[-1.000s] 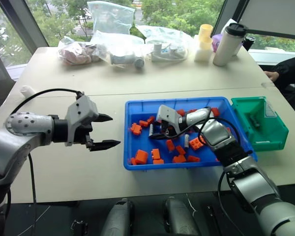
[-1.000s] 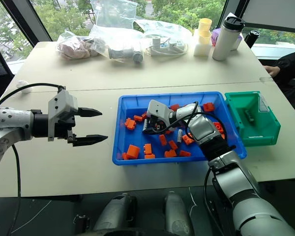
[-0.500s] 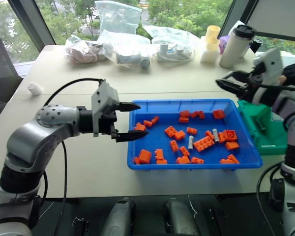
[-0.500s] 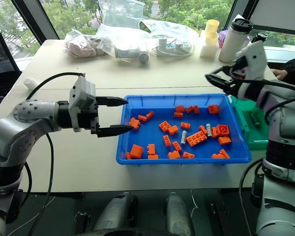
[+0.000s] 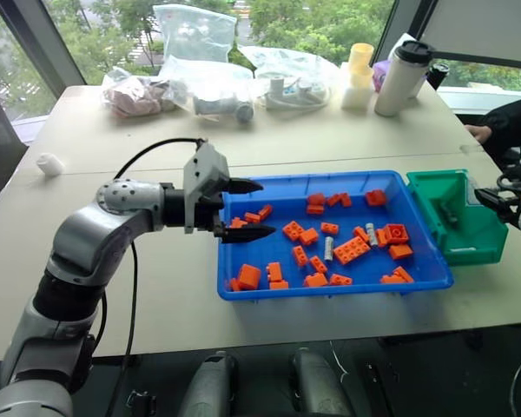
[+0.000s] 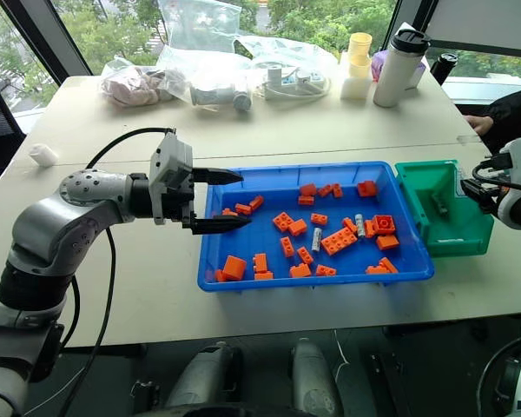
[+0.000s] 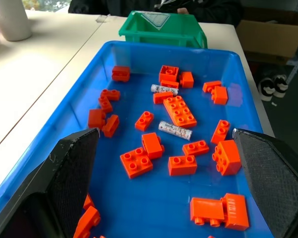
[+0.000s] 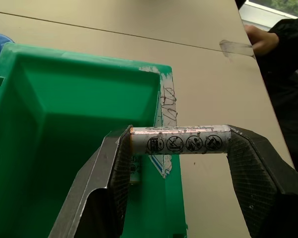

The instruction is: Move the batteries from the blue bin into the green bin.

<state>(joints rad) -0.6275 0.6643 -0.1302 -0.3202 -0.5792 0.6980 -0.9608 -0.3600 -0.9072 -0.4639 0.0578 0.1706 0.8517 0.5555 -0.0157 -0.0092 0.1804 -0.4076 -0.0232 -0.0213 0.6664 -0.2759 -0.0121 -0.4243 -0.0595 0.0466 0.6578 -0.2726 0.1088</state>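
Observation:
The blue bin (image 5: 334, 290) holds two silver-grey batteries (image 5: 328, 250) (image 5: 371, 234) among orange bricks. Beside its right end stands the green bin (image 5: 478, 248), with a small grey cylinder (image 6: 438, 206) lying inside. My right gripper (image 8: 179, 144) is shut on a battery (image 8: 180, 140), held crosswise above the green bin's (image 8: 64, 129) right rim. From the head it appears at the right edge (image 6: 479, 189). My left gripper (image 5: 267, 208) hangs open over the blue bin's left end, nothing between its fingers. Its wrist view looks along the bin at both batteries (image 7: 175, 130) (image 7: 164, 89).
Several orange bricks (image 5: 352, 250) lie scattered in the blue bin. Plastic bags (image 5: 208, 82), a white tumbler (image 5: 401, 78) and a yellow cup (image 5: 359, 74) stand along the far table. A person's hand (image 5: 479, 133) rests at the right edge. A small white object (image 5: 49, 162) sits far left.
My right gripper swung out of the blue bin and far to the right, over the green bin, carrying a battery. The left gripper moved right, over the blue bin's left end.

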